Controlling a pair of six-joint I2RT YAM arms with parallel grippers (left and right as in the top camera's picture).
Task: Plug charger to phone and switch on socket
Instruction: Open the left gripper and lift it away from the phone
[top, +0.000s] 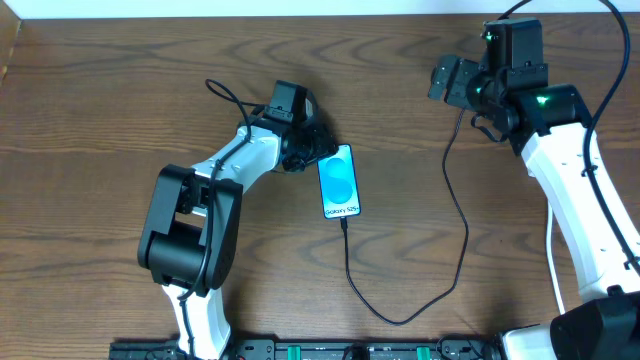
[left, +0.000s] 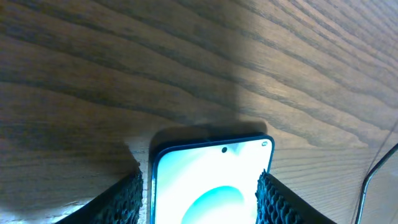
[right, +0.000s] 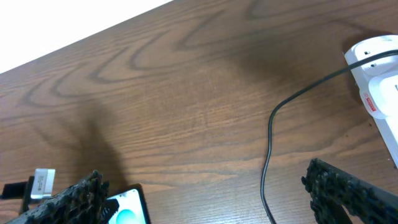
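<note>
— Where to find the phone (top: 339, 182)?

— Flat on the counter (top: 120, 90), near the middle as seen from overhead, screen up and lit blue. Joined at its lower end by the charger (top: 346, 255), by the look of it, though too small there to swear to the tip being fully seated.

— And following the charger onward?

— Looping toward the front edge, then climbing to the far right and slipping under the right arm (top: 560, 170). Lost from overhead after that. Picked up only from the right wrist: crossing the end of the socket (right: 379, 68), white with a red mark, at the right edge of that view.

— And the left tool (top: 315, 150)?

— Parted, straddling the phone's top end. From overhead, just a black lump against the phone. From the left wrist, a pad (left: 127, 199) on either side of the screen, with a sliver of counter showing between one pad and the frame. Not clamped.

— And the right tool (right: 202, 171)?

— Spread wide, holding nothing, hovering over bare wood with the charger running beneath
</note>
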